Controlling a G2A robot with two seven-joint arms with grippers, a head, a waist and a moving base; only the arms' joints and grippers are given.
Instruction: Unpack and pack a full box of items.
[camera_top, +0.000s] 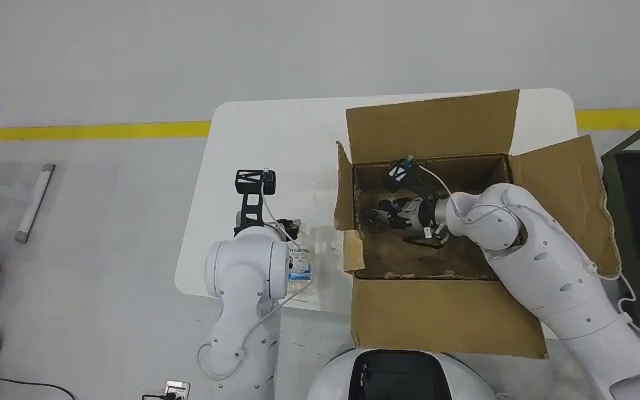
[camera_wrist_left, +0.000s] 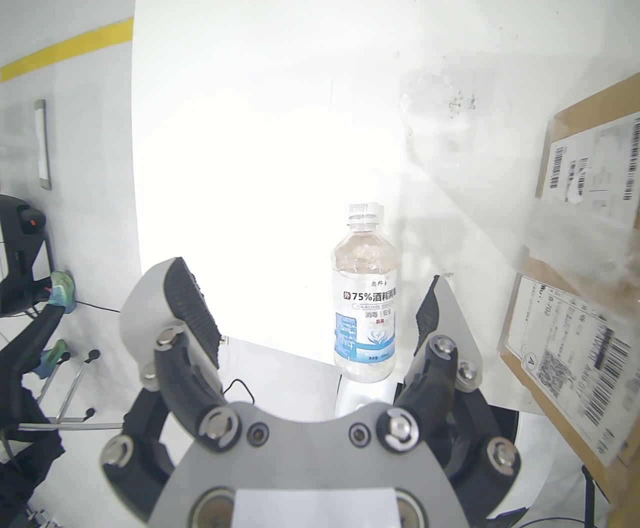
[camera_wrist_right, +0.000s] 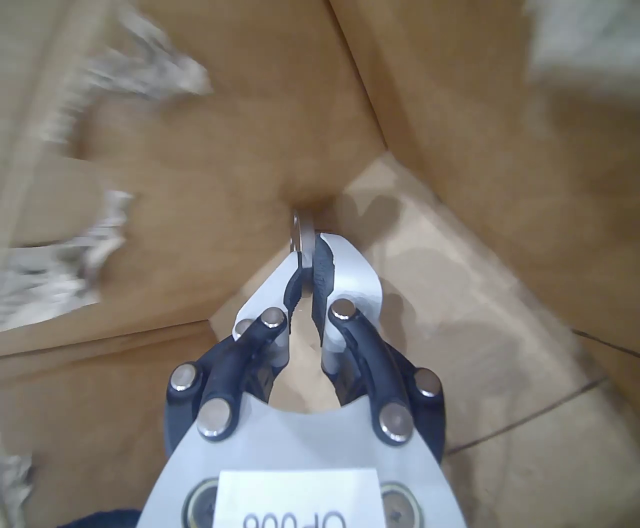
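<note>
The right gripper (camera_wrist_right: 309, 257) is down inside the cardboard box (camera_top: 430, 130), right of centre in the top view, its fingers narrowed onto a metal disc (camera_wrist_right: 298, 232). The disc looks thin, light, stiff and slick, so pinching across its flat faces suits it. The left gripper (camera_wrist_left: 306, 277), fingers wide, faces an alcohol bottle (camera_wrist_left: 365, 305) lying on the white surface (camera_top: 270, 150), left of the box

In the top view the cardboard box (camera_top: 430, 125) sits at the right of the surface (camera_top: 270, 140), with the plastic bottle (camera_top: 299, 268) lying just left of its lower-left corner. The right gripper (camera_wrist_right: 309, 260) is inside the box, a small metal piece (camera_wrist_right: 298, 232) between its jaws. The left gripper (camera_top: 255, 183) is over the surface, left of the box.
</note>
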